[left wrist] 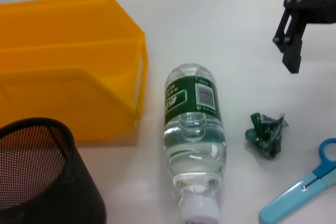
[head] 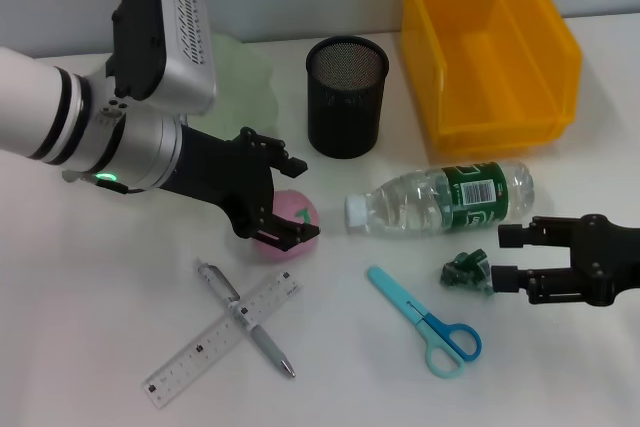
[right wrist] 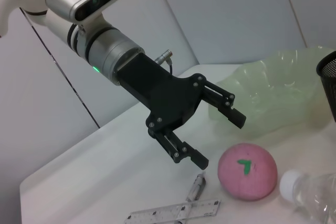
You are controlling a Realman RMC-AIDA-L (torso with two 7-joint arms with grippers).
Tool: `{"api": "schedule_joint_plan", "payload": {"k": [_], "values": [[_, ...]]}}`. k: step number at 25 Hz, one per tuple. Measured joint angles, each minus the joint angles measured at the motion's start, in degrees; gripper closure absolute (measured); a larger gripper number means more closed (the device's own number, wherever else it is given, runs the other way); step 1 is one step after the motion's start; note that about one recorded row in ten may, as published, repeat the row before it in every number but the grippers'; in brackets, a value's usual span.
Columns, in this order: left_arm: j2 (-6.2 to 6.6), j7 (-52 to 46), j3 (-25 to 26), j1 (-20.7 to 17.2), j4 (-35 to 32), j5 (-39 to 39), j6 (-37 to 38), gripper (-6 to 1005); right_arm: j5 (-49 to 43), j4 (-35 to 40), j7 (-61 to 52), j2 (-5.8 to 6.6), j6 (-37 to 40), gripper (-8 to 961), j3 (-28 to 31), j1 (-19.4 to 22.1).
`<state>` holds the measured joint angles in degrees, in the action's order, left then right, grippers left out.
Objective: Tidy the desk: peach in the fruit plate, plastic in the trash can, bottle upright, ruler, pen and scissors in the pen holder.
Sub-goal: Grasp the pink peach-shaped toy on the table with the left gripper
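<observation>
- The left gripper [head: 283,197] hung with its jaws apart, above and beside the pink peach [head: 288,226] on its 9 o'clock side — not touching it in the right wrist view.
- The right gripper [head: 508,255] sat open at 3 o'clock of the crumpled green plastic [head: 466,272], just beside it.
- The bottle [head: 445,197] lay on its side, at 5 o'clock from the mesh pen holder [head: 346,95].
- The ruler [head: 222,338] lay crossing the pen [head: 246,319]; the scissors [head: 426,321] lay at 6 o'clock of the bottle.

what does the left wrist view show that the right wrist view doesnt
Only the left wrist view shows the yellow bin, the crumpled green plastic, the blue scissors and the right gripper. Only the right wrist view shows the pink peach, the ruler, the green fruit plate and the open left gripper. Both show the lying bottle and the mesh pen holder.
</observation>
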<state>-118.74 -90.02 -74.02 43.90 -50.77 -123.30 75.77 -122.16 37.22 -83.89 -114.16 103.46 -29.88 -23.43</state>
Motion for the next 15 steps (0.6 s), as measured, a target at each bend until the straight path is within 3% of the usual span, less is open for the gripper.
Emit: {"api": "schedule_joint_plan", "payload": {"k": [15], "values": [[-0.16,-3.4,-7.8,0.3,0.8,-2.0,-6.9,248,0.0,0.0,0.0,0.20,0.5,176,0.1,0.4]]}}
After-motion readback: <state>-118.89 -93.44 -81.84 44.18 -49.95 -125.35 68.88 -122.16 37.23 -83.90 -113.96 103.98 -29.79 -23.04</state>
